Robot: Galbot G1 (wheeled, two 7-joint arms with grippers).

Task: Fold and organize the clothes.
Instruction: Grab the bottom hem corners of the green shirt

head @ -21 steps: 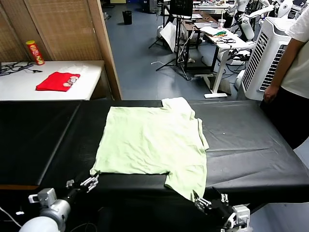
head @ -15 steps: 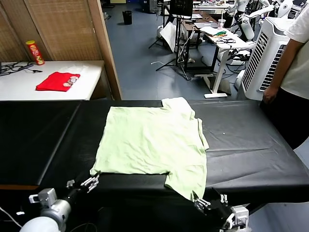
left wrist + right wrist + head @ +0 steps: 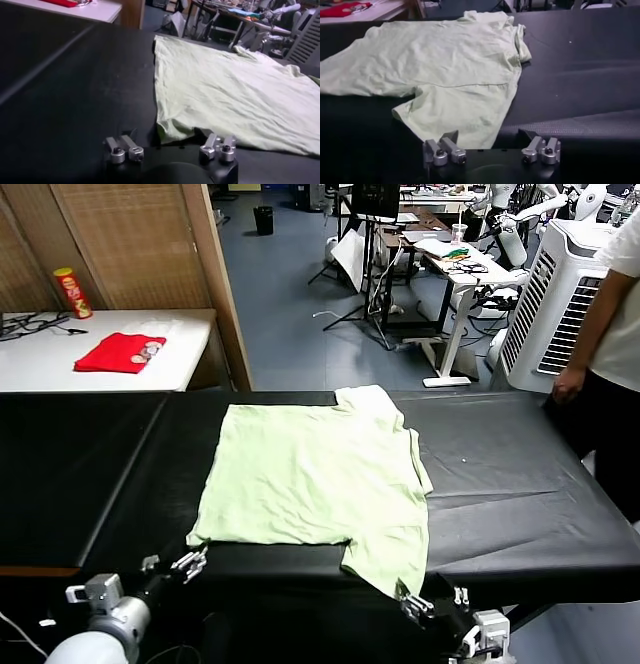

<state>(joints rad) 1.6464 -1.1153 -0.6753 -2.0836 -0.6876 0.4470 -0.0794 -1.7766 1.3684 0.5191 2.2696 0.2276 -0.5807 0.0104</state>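
The clothes are one pale green short-sleeved shirt spread flat on the black table, its nearer sleeve hanging toward the front edge. My left gripper sits at the front edge just short of the shirt's near left corner, open, with the cloth in front of its fingers. At the sleeve's lowest tip is my right gripper, also open. In the right wrist view the sleeve hem lies just ahead of that gripper, between its spread fingers. The left gripper holds nothing.
A white side table at the back left carries a red garment and a chips can. A person stands by the table's right end, beside a white fan unit. Bare black table surface lies left and right of the shirt.
Both grippers have shifted only slightly at the front edge. The person at the right has stepped a little farther right. The shirt lies as before.
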